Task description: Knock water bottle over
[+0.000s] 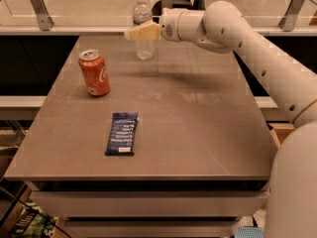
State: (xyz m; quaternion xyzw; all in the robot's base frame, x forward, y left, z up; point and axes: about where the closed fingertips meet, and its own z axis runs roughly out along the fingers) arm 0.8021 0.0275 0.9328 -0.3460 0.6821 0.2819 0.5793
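Brown table (198,123), far edge: gripper (131,33), aperture not discernible, seemingly against upright water bottle (144,49) at mid-height; probably light, tippy, so push high.

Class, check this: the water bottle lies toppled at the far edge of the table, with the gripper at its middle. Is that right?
Not quite: the camera view shows the water bottle standing upright at the far edge of the table, with the gripper at its middle.
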